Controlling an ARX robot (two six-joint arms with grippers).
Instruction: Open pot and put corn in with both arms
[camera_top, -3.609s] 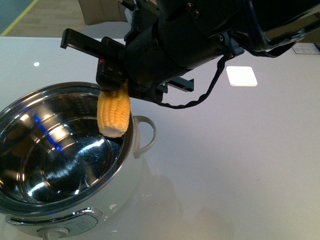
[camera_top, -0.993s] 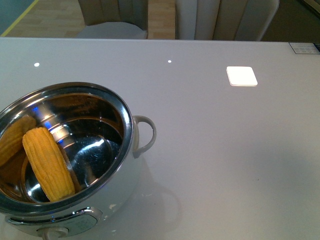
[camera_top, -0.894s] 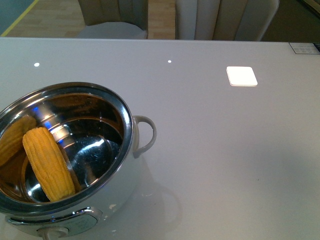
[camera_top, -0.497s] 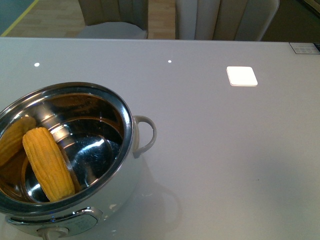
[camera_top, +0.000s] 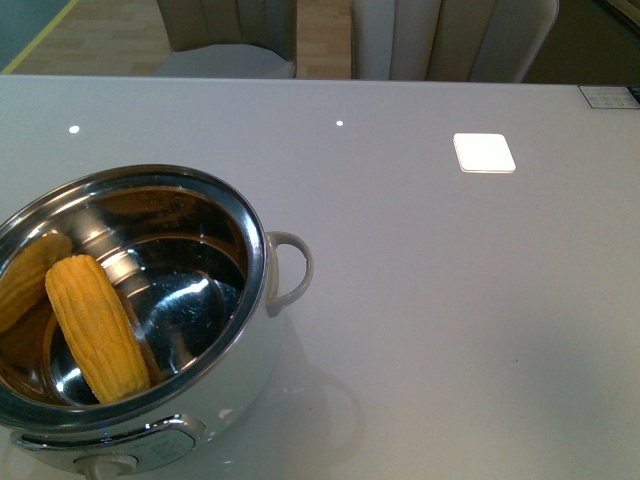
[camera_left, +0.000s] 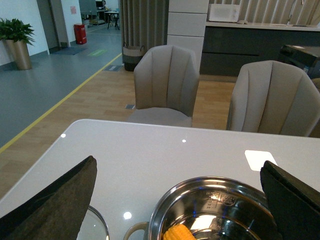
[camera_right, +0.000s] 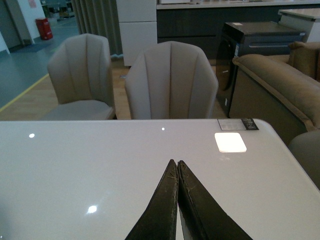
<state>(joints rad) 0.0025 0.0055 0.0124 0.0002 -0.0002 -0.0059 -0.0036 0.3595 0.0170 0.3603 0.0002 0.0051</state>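
The pot (camera_top: 262, 290) stands open at the near left of the white table, its steel inside showing. The corn (camera_top: 97, 326) lies inside it, leaning on the wall, with its reflection beside it. In the left wrist view the pot (camera_left: 200, 186) sits below and between the wide-apart fingers (camera_left: 60, 200) of my open left gripper (camera_left: 180, 200), with the corn's end (camera_left: 179, 233) showing. An edge of the glass lid (camera_left: 100, 225) lies on the table beside the pot. My right gripper (camera_right: 177, 165) is shut and empty above bare table. Neither arm shows in the front view.
A white square patch (camera_top: 484, 152) sits on the table at the far right. Beige chairs (camera_left: 167, 82) stand behind the table's far edge. A small label (camera_right: 238, 124) lies near the far right corner.
Earlier the black arm held the corn over the pot's rim. The corn now lies inside the pot and the arm has left the front view. Nothing has moved in the last second.
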